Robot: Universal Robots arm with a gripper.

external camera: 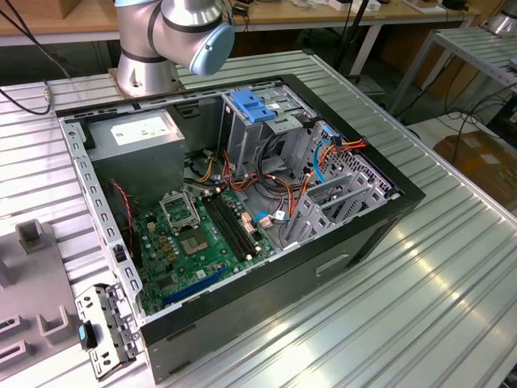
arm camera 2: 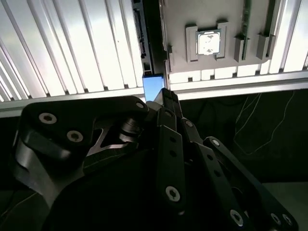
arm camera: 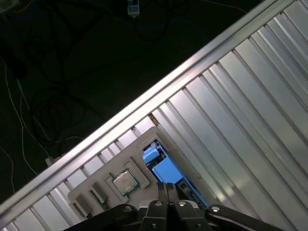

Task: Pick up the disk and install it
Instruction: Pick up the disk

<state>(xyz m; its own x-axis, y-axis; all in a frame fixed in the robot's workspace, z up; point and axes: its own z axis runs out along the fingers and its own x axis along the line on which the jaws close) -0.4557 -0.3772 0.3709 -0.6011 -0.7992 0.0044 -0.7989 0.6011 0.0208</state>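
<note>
The disk (arm camera: 162,167) stands on edge beside a grey holder plate (arm camera: 103,179) on the ribbed metal table. In the first wrist view it shows a bright blue side rail. In the second wrist view the disk (arm camera 2: 153,84) is a thin dark strip ending in a blue patch. My gripper (arm camera: 167,188) hangs right over that blue end with its black fingers (arm camera: 159,192) pressed together and nothing visible between them. In the second wrist view the gripper (arm camera 2: 166,95) tapers to a point against the blue patch. Whether it touches the disk I cannot tell.
A processor chip (arm camera 2: 209,42) sits in a pocket of the holder plate (arm camera 2: 216,14). The table edge and dark floor with cables lie close by. In the exterior view the open computer case (external camera: 355,242) holds a drive cage with a blue latch (external camera: 254,107) and a grey power-supply box (external camera: 137,133).
</note>
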